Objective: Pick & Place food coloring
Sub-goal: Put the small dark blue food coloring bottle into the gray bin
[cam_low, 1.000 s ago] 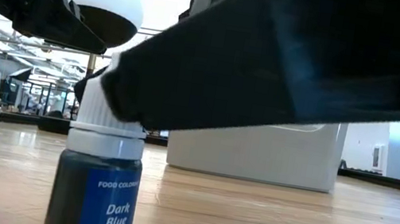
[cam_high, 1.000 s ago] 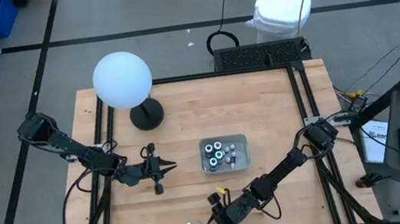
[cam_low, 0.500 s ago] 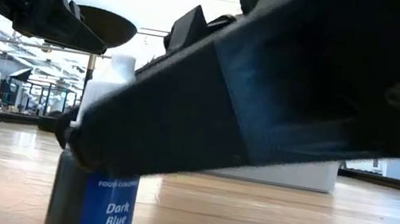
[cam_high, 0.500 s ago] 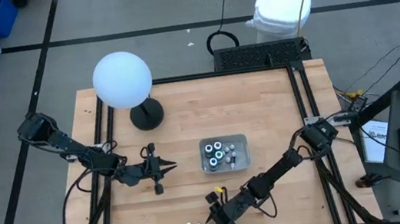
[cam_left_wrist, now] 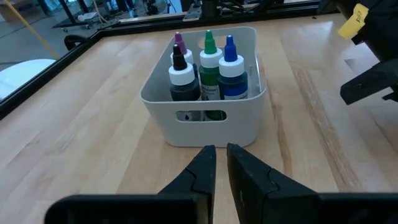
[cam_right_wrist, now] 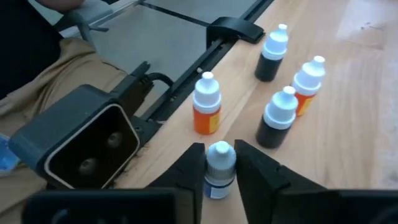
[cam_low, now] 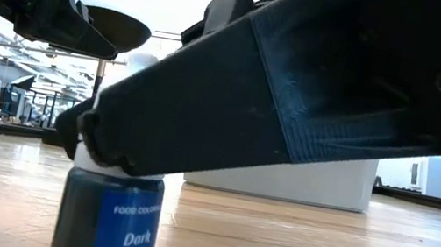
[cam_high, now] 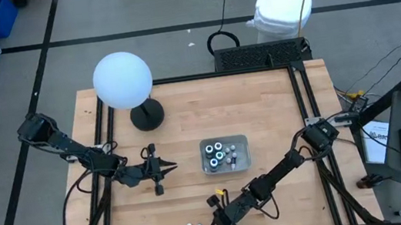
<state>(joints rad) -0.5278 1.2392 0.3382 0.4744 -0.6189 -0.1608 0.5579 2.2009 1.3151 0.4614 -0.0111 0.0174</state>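
A small dark blue food coloring bottle point(cam_right_wrist: 218, 171) with a white cap stands near the table's near edge. My right gripper point(cam_right_wrist: 220, 163) is shut on it; in the low view one finger point(cam_low: 204, 112) hides its cap above the label point(cam_low: 109, 221). Several more loose bottles point(cam_right_wrist: 206, 106) stand upright on the wood around it. A pale tray point(cam_high: 225, 153) at mid-table holds several bottles point(cam_left_wrist: 210, 62). My left gripper point(cam_left_wrist: 221, 155) hovers shut just left of the tray, touching nothing. My right gripper pinches the dark blue bottle's white cap point(cam_right_wrist: 219, 152) between its two fingers point(cam_right_wrist: 254, 165), one on each side. The fingers slant down from the table's right side. The bottle is upright; its base is out of frame, so whether it rests on the table cannot be told.
A white globe lamp point(cam_high: 123, 80) on a black base stands at the far left. A black camera box point(cam_right_wrist: 81, 140) sits at the near edge close to the loose bottles. Black rails point(cam_high: 101, 133) border the wood.
My right gripper has moved a little toward the table's left edge and dipped. In the low view its finger now covers the dark blue bottle's cap, which showed before. The bottle has stayed upright.
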